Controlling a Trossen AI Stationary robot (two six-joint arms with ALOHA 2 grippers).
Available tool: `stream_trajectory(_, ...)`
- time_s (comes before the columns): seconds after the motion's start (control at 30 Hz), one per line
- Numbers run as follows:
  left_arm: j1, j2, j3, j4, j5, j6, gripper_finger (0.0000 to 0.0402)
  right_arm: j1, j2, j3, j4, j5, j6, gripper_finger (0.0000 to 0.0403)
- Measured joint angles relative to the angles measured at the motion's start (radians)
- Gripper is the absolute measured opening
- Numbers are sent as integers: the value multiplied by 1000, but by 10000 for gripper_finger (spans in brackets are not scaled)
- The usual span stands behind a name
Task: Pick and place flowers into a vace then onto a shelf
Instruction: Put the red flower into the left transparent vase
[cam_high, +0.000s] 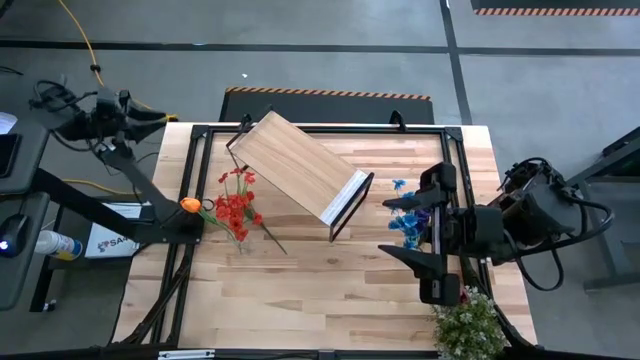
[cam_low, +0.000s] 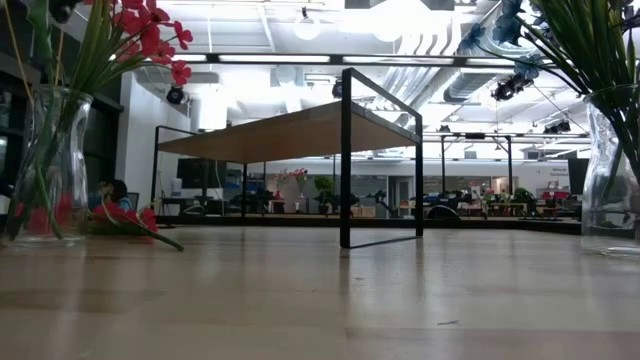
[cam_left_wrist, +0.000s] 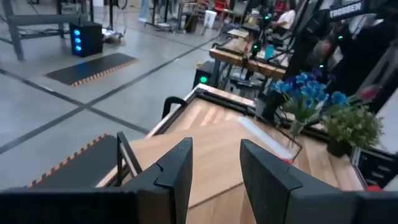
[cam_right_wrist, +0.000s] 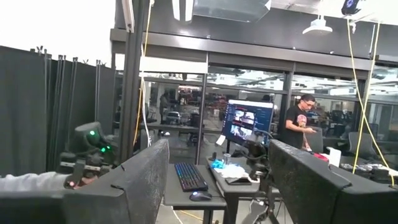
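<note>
The left gripper is high up and well away from the red flowers, fingers parted and empty. The right gripper is spread, empty, near the blue flowers. A careless reach risks toppling the vase.

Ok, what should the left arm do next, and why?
Probably lower the left gripper onto the red flower lying on the table beside the vase. Its fingers stand apart with nothing between them, and that flower is not in a vase yet.
</note>
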Motion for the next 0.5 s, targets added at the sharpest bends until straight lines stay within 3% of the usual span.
stream_trajectory(0.23,-56,-142,-45,0,-17,-51,155,0,0,0,0,-25,0,265)
stream_trajectory(0.5,-117,-240,-212,1,99,-131,117,-31,0,0,0,-25,-6,265)
